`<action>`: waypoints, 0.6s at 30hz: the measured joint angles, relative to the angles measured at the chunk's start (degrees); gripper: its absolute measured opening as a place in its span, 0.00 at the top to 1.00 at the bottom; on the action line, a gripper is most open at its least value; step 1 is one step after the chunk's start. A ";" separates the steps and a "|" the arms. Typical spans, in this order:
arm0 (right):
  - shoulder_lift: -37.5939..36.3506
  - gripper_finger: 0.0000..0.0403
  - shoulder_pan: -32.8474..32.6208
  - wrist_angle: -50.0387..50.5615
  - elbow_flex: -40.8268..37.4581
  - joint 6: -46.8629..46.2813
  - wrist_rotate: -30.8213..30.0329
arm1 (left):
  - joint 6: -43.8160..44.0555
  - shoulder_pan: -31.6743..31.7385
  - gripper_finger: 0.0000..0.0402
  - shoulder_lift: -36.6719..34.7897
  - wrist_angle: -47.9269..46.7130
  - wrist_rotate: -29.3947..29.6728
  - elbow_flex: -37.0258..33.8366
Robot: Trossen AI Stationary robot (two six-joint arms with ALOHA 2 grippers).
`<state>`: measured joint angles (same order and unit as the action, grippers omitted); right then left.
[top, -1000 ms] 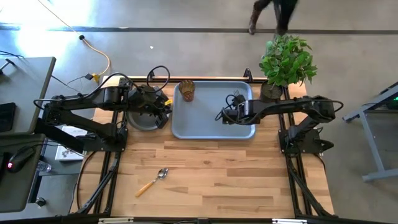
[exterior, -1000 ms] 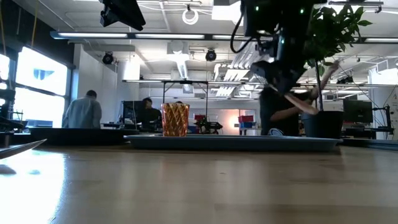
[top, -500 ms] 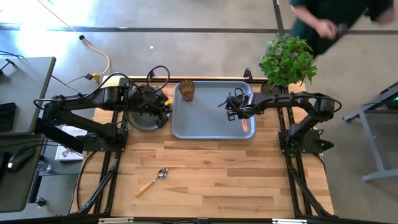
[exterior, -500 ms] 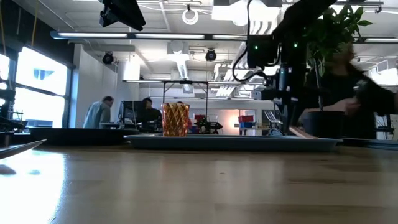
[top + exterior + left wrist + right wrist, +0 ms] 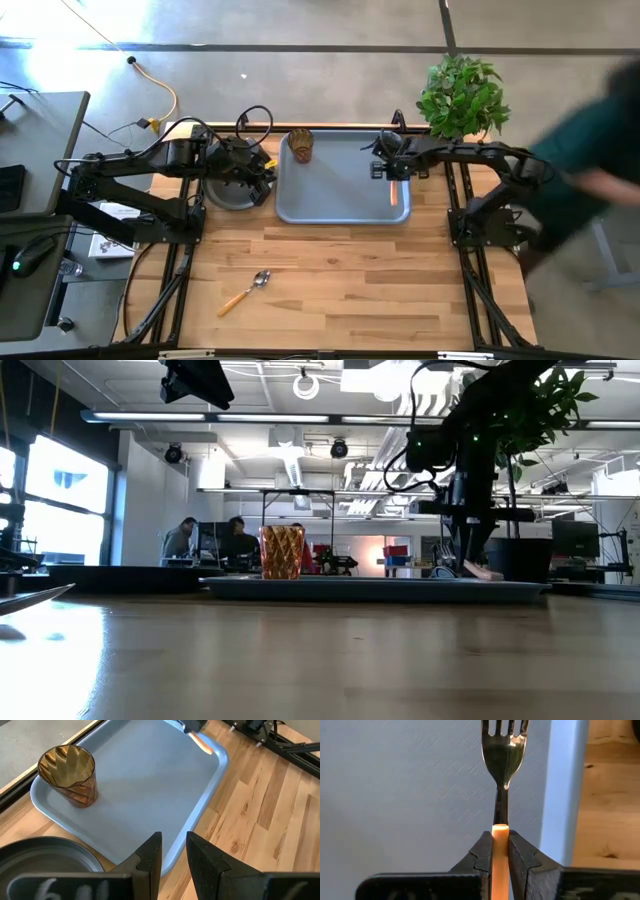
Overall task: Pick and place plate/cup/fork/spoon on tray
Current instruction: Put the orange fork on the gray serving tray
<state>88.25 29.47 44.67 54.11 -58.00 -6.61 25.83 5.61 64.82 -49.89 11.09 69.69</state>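
The right gripper (image 5: 500, 851) is clamped tight on the fork (image 5: 502, 750) by its orange handle, prongs pointing away over the tray (image 5: 335, 190), near its right rim. The cup (image 5: 301, 146) sits in the tray's far left corner. The left gripper (image 5: 173, 851) is over the plate (image 5: 228, 194) just left of the tray, fingers slightly apart, holding nothing. The spoon (image 5: 246, 291) is out on the table (image 5: 380, 290), well apart from the tray.
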 joint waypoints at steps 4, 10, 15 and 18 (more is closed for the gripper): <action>-0.59 0.97 3.62 -0.58 0.00 1.70 2.72 | -0.88 0.00 0.80 0.00 0.01 0.02 0.00; -0.55 0.97 4.27 -0.77 0.00 2.45 3.28 | -1.04 0.02 0.80 0.00 0.00 0.22 0.00; -0.50 0.97 4.24 -0.70 0.00 2.13 3.04 | -1.95 0.02 0.80 0.00 0.00 0.24 0.00; -0.50 0.97 4.24 -1.16 -0.30 1.32 2.88 | -1.92 0.02 0.80 0.00 0.00 0.24 0.00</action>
<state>87.74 33.71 43.51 53.80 -56.69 -3.73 23.91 5.63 64.82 -49.89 11.33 69.69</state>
